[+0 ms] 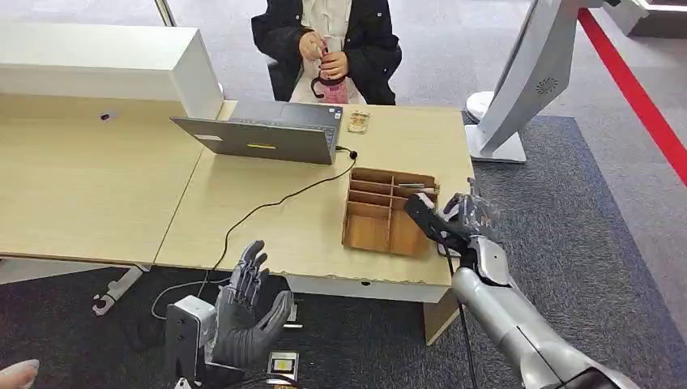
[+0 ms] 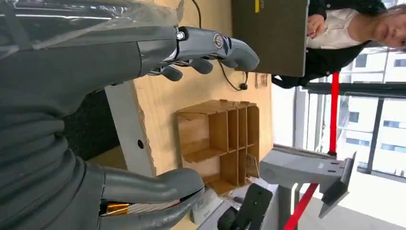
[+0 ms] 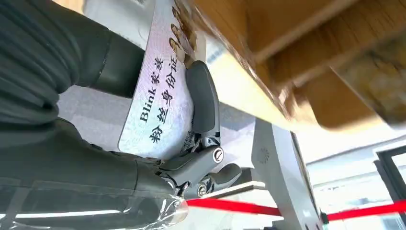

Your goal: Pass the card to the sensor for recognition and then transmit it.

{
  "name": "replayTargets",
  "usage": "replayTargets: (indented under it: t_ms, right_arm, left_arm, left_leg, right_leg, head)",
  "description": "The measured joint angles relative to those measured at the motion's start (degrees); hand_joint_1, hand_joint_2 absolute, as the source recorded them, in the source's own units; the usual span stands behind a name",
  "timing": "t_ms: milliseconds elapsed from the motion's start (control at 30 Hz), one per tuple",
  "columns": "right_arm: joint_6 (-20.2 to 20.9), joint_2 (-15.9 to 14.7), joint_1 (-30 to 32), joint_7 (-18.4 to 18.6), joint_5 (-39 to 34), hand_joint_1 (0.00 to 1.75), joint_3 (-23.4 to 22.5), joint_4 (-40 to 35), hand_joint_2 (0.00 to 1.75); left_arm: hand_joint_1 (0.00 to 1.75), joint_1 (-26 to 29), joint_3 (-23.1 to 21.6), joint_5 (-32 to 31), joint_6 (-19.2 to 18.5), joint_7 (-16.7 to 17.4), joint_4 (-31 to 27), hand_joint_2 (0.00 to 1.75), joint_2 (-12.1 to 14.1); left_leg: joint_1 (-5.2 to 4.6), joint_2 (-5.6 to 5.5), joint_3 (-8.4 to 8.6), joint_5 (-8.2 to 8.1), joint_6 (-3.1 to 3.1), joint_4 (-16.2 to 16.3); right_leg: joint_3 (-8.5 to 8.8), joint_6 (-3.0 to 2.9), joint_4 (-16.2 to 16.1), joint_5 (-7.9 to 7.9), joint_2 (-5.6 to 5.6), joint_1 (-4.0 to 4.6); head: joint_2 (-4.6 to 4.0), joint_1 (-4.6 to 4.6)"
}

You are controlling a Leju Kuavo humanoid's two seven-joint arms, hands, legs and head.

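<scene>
**At table edge: card in right hand, sensor step not yet done**

On the far left of the head view, a white box is seen on the table. Below the table's front edge, the left hand is held with fingers spread wide and nothing in it. A small square device is visible on the floor just beside that hand; whether it is the sensor cannot be told.

Further right, a laptop is set on the table, with a cable run from it over the front edge. A seated person is seen behind it. The wooden organiser is placed near the table's right corner.

Just right of the organiser, the right hand is raised. In the right wrist view the card is pinched flat between thumb and fingers, close beside the organiser's edge.

Progress, as judged: pickup is done. Presenting to the sensor and the hand-over are both left.

Card look: thin, flat, pale, with printed "Blink" text, Chinese characters and a small picture of figures at one end. It appears rigid and unbent. The thumb is laid behind the card, so most of the printed face is uncovered.
</scene>
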Motion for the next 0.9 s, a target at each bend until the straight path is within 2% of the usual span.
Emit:
replayTargets:
  t_ms: [267,367,433,700,800,900]
  right_arm:
    - [-0.18,-0.59,-0.66,0.66,0.90,1.75,-0.11,-1.69,1.75]
    - [-0.63,-3.15,-5.43,2.34,5.12,1.75,-0.77,-11.39,1.75]
    - [0.21,-3.15,-8.27,1.69,5.79,1.75,-0.74,-14.18,1.75]
    - [6.12,0.66,-13.45,-2.82,5.97,1.75,0.68,-16.16,1.75]
    - [7.78,2.34,-15.80,-3.43,5.62,1.75,1.51,-15.09,1.75]
    - [9.25,3.32,-18.54,-3.43,4.86,1.75,2.53,-12.16,1.75]
  left_arm:
    - [0.00,-0.52,-0.13,0.83,0.00,-0.46,0.02,1.75,0.04]
    - [0.00,-1.69,-0.55,1.80,0.00,-2.01,0.72,1.75,0.26]
    - [0.00,-2.40,-0.70,2.17,0.00,-2.80,1.27,1.75,0.20]
    - [0.00,-4.47,-1.84,3.57,-1.03,-4.20,2.69,1.75,-0.37]
    - [0.00,-4.85,-1.94,4.07,-3.58,-4.22,3.28,1.75,-0.74]
    - [0.00,-5.34,-1.99,4.20,-8.04,-4.37,3.93,1.75,-1.33]
  left_leg:
    - [0.00,0.00,0.00,0.00,0.00,0.00]
    - [-0.01,0.00,-0.02,0.00,0.00,0.00]
    - [0.01,0.01,-0.01,0.00,0.00,0.00]
    - [0.01,0.02,-0.06,0.01,-0.01,0.00]
    - [0.01,0.02,-0.06,0.01,-0.01,0.00]
    - [0.00,0.02,-0.08,0.01,-0.01,0.00]
  right_leg:
    - [0.00,0.00,0.00,0.00,0.00,0.00]
    - [-0.02,0.00,0.00,0.01,0.00,-0.01]
    - [-0.01,0.00,0.00,0.01,0.01,0.00]
    - [-0.04,-0.01,0.03,0.00,0.02,0.01]
    - [-0.05,-0.01,0.03,0.00,0.02,0.01]
    - [-0.04,0.00,0.03,0.00,0.01,0.00]
  head:
    - [0.00,0.02]
    - [0.02,0.02]
    - [0.00,0.00]
    - [0.02,0.02]
    - [0.00,0.02]
    - [0.02,0.04]
